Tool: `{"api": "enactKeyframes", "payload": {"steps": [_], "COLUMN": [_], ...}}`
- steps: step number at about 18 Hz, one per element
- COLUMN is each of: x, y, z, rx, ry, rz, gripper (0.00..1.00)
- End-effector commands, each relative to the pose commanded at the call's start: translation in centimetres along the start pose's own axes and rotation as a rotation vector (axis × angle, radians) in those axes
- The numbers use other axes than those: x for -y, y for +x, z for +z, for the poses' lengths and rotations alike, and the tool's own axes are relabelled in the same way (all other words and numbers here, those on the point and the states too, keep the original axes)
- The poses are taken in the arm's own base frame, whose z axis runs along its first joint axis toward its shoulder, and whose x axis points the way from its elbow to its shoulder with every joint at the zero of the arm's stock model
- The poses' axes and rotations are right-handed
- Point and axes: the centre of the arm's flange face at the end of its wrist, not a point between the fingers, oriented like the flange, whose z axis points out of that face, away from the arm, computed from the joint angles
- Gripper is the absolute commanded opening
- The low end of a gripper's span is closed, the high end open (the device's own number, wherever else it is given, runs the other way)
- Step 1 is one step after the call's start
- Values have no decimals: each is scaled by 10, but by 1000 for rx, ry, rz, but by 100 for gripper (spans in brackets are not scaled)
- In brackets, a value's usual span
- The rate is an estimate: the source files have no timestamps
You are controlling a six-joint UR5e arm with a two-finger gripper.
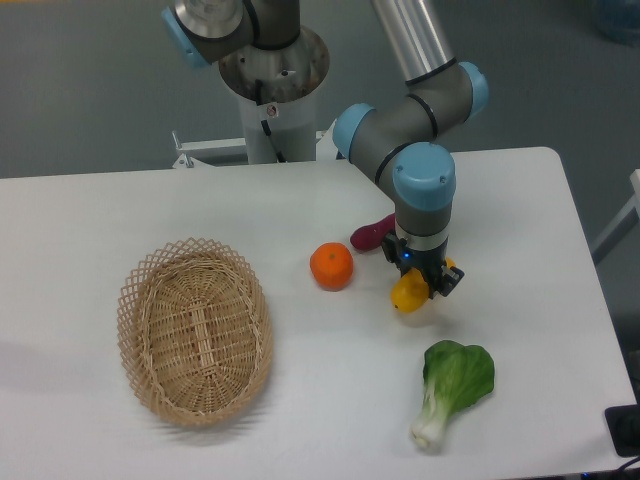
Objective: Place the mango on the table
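Woven oval wicker basket (195, 345) sits empty, far left of the claw (421, 284).
Claw clenched on the smooth yellow mango (409, 294), just above the white counter (100, 220).

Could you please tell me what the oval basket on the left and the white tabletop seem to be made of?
The oval tan woven basket looks like wicker or rattan: pale straw-coloured strands interlaced, with an open lattice rim and a dull, unvarnished finish. The large white rectangular tabletop appears to be a smooth matte laminate or painted board, judging by its even colour and soft shadows without sharp glare; the core material cannot be told.
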Motion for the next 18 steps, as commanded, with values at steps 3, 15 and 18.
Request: {"api": "enactKeyframes", "payload": {"steps": [3,15,18], "x": [0,-19,-33], "y": [-4,-61,-80], "z": [-6,-91,-121], "rx": [14,126,123], "ry": [5,72,84], "rz": [-3,-53,-76], "gripper": [88,100,100]}}
